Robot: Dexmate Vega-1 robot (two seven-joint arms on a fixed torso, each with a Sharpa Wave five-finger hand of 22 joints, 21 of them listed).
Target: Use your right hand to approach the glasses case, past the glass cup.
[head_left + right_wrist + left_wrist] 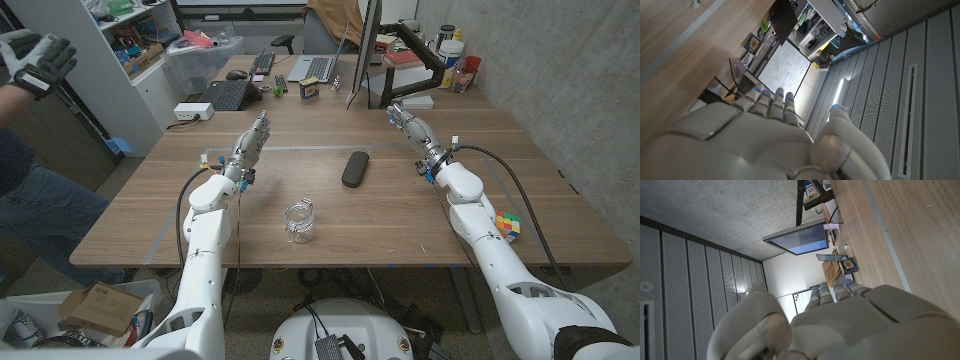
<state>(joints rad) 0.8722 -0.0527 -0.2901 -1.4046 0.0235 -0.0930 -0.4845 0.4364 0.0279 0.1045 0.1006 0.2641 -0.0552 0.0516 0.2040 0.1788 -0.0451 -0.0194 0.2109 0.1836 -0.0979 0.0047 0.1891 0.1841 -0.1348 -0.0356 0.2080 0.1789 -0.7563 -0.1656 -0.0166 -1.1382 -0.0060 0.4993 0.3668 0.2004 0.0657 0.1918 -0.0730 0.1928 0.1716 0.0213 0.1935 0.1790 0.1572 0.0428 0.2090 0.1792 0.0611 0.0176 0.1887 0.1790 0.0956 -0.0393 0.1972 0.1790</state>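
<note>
We find the dark, oblong, hard-shell glasses case (354,168) lying near the middle of the wooden table (420,220), its long axis running away from the robot, slightly slanted. The clear glass cup (299,221) stands nearer the robot and a little leftward, well apart. Our right hand (411,124) is raised to the case's right and farther back, fingers extended together, holding nothing; it looks nearer the case than the left hand (250,145), which is equally empty and outstretched. Either palm is hidden from us.
</note>
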